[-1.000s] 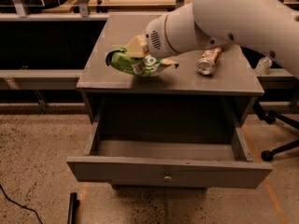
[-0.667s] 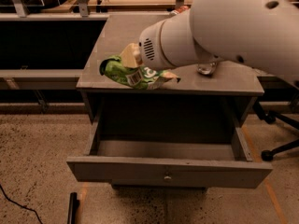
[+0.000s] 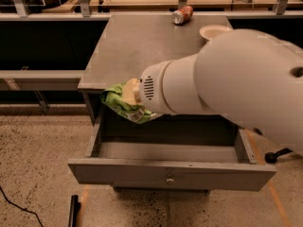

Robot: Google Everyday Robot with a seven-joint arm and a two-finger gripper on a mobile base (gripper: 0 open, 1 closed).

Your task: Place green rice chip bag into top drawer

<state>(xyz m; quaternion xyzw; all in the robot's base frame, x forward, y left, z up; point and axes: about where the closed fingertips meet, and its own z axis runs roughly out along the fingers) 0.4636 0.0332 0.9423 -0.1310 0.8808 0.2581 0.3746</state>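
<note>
Top drawer (image 3: pixel 142 172) of a grey metal cabinet, pulled fully open toward the viewer; its flat front panel carries a small round knob (image 3: pixel 169 179). The drawer's side walls and grey floor are visible in front of the arm; its right rear part is hidden behind the arm. The gripper (image 3: pixel 129 92), at the end of the large white arm (image 3: pixel 227 84) reaching in from the right, sits just past the front left edge of the cabinet top (image 3: pixel 142 46). Its fingers are closed on the green rice chip bag (image 3: pixel 118 105), which hangs crumpled below and to the left of the gripper. The bag is held in the air above the left rear part of the open drawer, level with the cabinet's upper edge, not resting on the drawer floor. At the far edge of the cabinet top lie an orange-silver soda can (image 3: pixel 182 14), on its side, and just to its right a shallow pale bowl (image 3: pixel 214 31), partly hidden by the arm; its contents cannot be told.
</note>
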